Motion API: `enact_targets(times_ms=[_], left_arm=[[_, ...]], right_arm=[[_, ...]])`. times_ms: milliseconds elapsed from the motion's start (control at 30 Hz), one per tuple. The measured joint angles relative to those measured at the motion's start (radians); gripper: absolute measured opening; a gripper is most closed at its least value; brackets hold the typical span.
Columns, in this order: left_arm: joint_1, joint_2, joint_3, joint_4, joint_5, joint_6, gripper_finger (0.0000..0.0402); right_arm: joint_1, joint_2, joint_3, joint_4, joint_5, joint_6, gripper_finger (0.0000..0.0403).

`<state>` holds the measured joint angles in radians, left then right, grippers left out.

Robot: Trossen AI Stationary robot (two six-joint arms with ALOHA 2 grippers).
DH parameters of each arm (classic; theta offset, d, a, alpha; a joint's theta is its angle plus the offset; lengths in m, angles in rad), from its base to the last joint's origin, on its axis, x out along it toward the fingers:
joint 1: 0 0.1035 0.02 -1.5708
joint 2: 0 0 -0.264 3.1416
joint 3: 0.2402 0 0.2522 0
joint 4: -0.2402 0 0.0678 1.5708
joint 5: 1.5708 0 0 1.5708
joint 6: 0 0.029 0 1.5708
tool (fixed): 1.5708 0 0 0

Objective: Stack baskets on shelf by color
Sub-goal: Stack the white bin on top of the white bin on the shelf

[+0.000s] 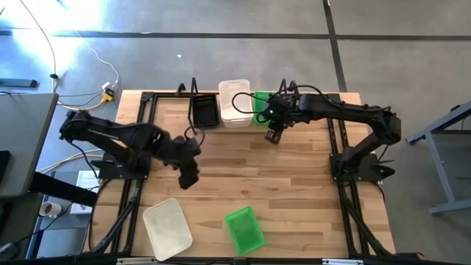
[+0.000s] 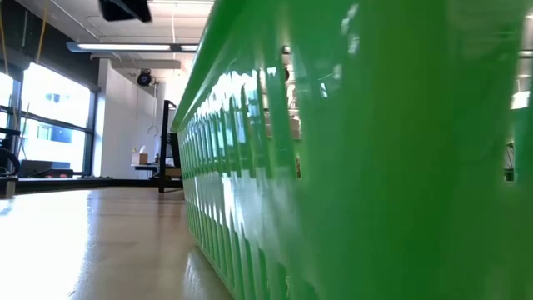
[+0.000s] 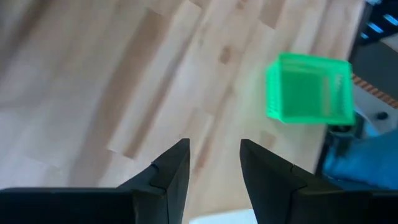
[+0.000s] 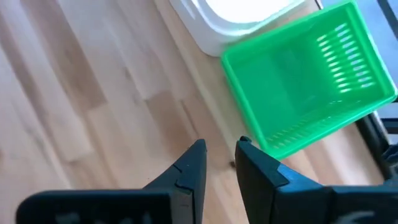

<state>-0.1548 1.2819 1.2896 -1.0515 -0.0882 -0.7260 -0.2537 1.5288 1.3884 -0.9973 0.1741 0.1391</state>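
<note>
At the table's far edge a black basket (image 1: 204, 110), a white basket (image 1: 235, 103) and a green basket (image 1: 260, 107) stand side by side among the shelf's thin black rods (image 1: 193, 85). My right gripper (image 1: 274, 137) hovers just near of this green basket (image 4: 308, 93), open by a narrow gap and empty. A second white basket (image 1: 168, 228) and a second green basket (image 1: 244, 230) rest on the table near its front edge. My left gripper (image 1: 188, 177) is open and empty over the table's middle left; its wrist view shows the near green basket (image 3: 310, 89) ahead.
Bare wooden tabletop (image 1: 265, 177) lies between the far row and the two near baskets. The near green basket's slotted wall (image 2: 333, 167) fills most of the low view. The arms' black frames (image 1: 342, 169) run along both table sides.
</note>
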Motion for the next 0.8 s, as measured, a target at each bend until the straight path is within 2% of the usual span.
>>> enact_targets(times_ms=[167,333,567,800], left_arm=[[-0.142,0.0,0.0,0.001,-0.011,-0.129,0.0131],[-0.287,0.007,0.0,0.004,-0.039,-0.304,0.0131],[-0.477,0.062,0.0,0.01,-0.103,-0.486,0.0131],[-0.594,0.16,0.0,0.048,-0.106,-0.559,0.0131]], right_arm=[[0.057,-0.022,0.0,0.023,-0.003,0.116,0.0073],[0.11,-0.022,0.0,0.023,-0.05,0.202,0.0073],[0.187,-0.022,0.0,0.023,-0.027,0.302,0.0073],[0.26,-0.022,0.0,0.023,-0.021,0.37,0.0073]])
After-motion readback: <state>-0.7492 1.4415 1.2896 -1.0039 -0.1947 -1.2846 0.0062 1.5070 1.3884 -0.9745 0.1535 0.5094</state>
